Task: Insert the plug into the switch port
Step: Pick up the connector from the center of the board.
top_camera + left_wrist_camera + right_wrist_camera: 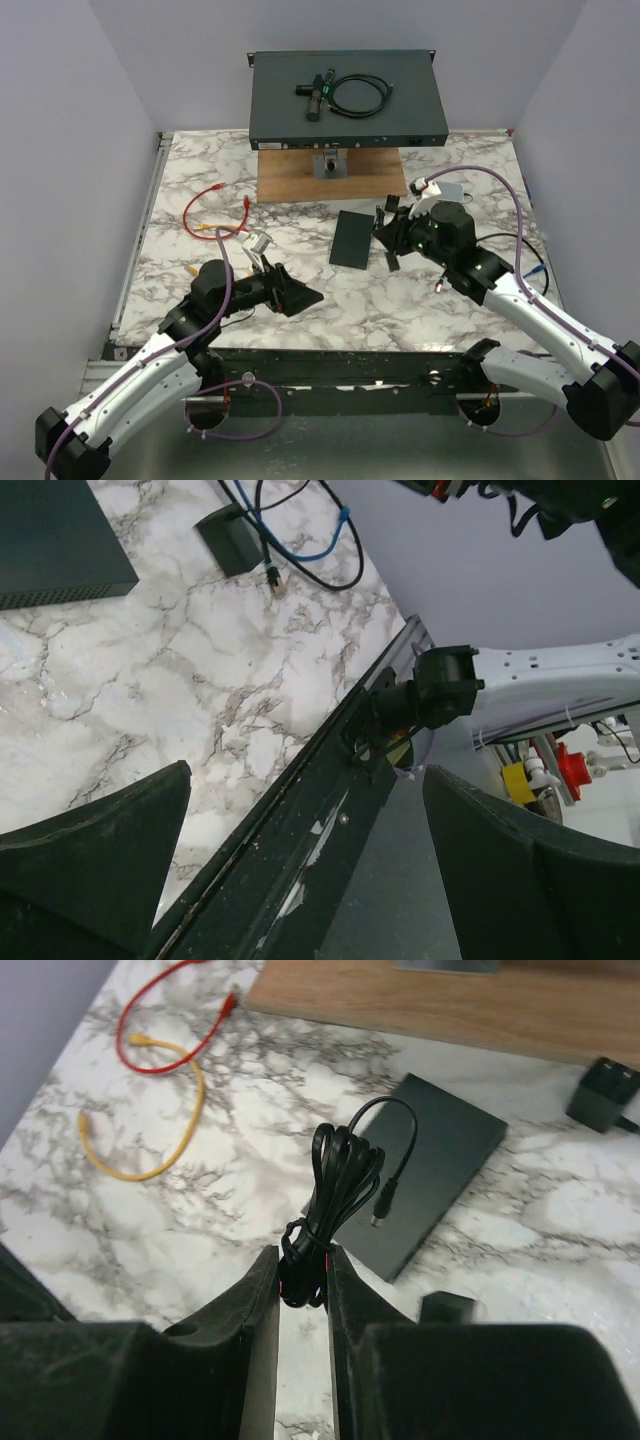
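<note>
— Right pincer: how did it stand?
— Narrow, its jaws pinched on the lower end of a coiled black cord, held up over the middle of the desk.
— And the plug?
— Plug hung free on the cord's loose end, touching nothing. From the wrist it showed against the middle of a flat black box that lay on the desk.
— Where was the switch?
— Switch sat at the far edge, raised on a stand above a wooden board, well apart from the plug. Its ports were too small to tell. A second coiled cord lay on its top.
— Left pincer?
— Left pincer gaped wide, with nothing between its fingers, near the desk's near edge, left of middle.
— Anything more?
— A red cable and a yellow cable lay toward the left edge, and a blue cable lay near the right edge.
</note>
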You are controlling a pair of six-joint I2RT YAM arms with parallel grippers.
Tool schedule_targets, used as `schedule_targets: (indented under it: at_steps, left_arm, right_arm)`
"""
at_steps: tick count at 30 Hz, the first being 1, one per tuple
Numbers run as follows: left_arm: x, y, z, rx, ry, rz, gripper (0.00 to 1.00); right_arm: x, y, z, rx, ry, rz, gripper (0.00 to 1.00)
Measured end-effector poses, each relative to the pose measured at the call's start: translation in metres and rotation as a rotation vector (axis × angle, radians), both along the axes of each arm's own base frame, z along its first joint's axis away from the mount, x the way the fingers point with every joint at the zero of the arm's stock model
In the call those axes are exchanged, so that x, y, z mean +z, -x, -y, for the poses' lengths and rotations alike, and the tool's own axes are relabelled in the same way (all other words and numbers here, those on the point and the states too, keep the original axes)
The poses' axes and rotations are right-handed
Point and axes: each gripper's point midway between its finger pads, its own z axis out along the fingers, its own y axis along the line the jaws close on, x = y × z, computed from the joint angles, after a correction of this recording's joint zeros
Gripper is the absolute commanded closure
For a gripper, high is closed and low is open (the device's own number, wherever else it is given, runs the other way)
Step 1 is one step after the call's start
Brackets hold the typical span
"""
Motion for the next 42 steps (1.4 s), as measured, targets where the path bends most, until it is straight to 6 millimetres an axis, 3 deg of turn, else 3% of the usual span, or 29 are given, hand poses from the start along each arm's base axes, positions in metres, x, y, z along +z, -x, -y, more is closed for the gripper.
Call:
schedule_targets:
  at_steps: [8, 20, 30, 36, 42]
  left_arm:
    - [0.046, 0.007, -0.012, 0.037, 0.085, 0.106, 0.02]
    - [0.090, 0.015, -0.021, 0.060, 0.240, 0.220, 0.03]
    - [0.097, 0.015, -0.021, 0.055, 0.355, 0.335, 0.08]
    - [0.112, 0.018, -0.023, 0.050, 0.420, 0.402, 0.18]
    - [0.122, 0.025, -0.020, 0.004, 0.450, 0.452, 0.28]
  right_arm:
    - [0.028, 0.033, -0.040, 0.277, -0.071, 0.085, 0.99]
    - [0.088, 0.110, -0.085, 0.740, -0.277, 0.214, 0.99]
    - [0.154, 0.159, -0.094, 0.999, -0.460, 0.322, 0.99]
    - [0.166, 0.184, -0.105, 1.131, -0.514, 0.308, 0.99]
    - [0.166, 0.195, -0.115, 1.195, -0.536, 0.275, 0.99]
